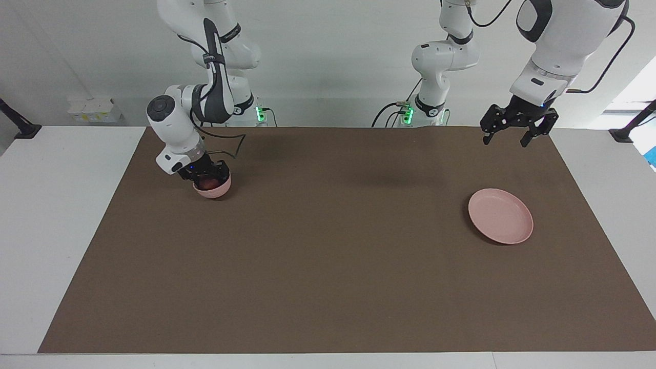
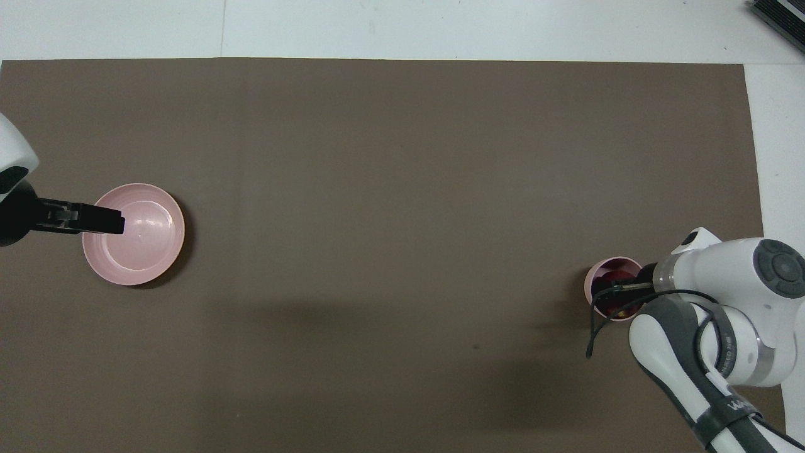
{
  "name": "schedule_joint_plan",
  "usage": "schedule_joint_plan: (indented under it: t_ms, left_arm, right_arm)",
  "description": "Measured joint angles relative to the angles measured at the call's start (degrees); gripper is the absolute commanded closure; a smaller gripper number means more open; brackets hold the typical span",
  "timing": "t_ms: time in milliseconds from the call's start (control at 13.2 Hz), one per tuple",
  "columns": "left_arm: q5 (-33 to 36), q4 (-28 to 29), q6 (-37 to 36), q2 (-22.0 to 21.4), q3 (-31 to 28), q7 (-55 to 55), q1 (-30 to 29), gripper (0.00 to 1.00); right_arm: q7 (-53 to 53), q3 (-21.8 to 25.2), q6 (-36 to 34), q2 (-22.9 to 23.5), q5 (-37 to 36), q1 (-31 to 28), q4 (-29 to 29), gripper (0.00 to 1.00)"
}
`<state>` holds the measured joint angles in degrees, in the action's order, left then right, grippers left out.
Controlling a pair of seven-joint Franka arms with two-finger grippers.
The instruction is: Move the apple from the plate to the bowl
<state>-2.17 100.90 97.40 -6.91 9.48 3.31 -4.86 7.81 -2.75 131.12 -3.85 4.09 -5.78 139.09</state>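
right gripper [image 1: 207, 179] sits in the bowl [image 1: 212, 190] around the apple [image 1: 206, 183], grip unclear; left gripper [image 1: 517, 130] waits open, empty, above the bare plate [image 1: 500, 216].

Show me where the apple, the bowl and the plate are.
apple [image 1: 207, 183], facing view, its red top between the fingers.
bowl [image 1: 215, 192], facing view, its outer wall.
plate [image 1: 500, 215], facing view, its bare middle.

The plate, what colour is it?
Pale pink plate, plain with no pattern; the overhead view shows it best.
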Motion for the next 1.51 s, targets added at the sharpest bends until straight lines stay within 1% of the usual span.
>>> schedule_joint_plan:
  t_ms: [226, 453, 679, 1057, 1358, 1509]
  left_arm:
    - [0.00, 0.00, -0.01, 0.00, 0.00, -0.01, 0.00, 0.00]
    - [0.00, 0.00, -0.01, 0.00, 0.00, -0.01, 0.00, 0.00]
    - [0.00, 0.00, -0.01, 0.00, -0.01, -0.02, 0.00, 0.00]
    - [0.00, 0.00, -0.01, 0.00, -0.07, -1.85, -0.01, 0.00]
    - [0.00, 0.00, -0.01, 0.00, -0.07, -2.14, -0.01, 0.00]
    - [0.00, 0.00, -0.01, 0.00, 0.00, -2.15, 0.00, 0.00]
  right_arm:
    - [0.00, -0.16, -9.72, -0.77, 0.00, 0.10, -7.95, 0.00]
    - [0.00, 0.07, -13.01, -0.93, -0.19, -0.11, -13.76, 0.00]
    - [-0.22, 0.19, -16.03, -0.89, -4.37, -0.37, -19.48, 0.00]
    - [-7.69, -0.27, -24.44, 0.11, -4.98, -0.09, -30.09, 0.00]
    - [-10.45, -0.70, -29.15, 0.35, -4.97, 0.92, -35.73, 0.00]
    - [-12.87, -1.28, -32.87, 0.31, -4.97, 1.18, -39.36, 0.00]
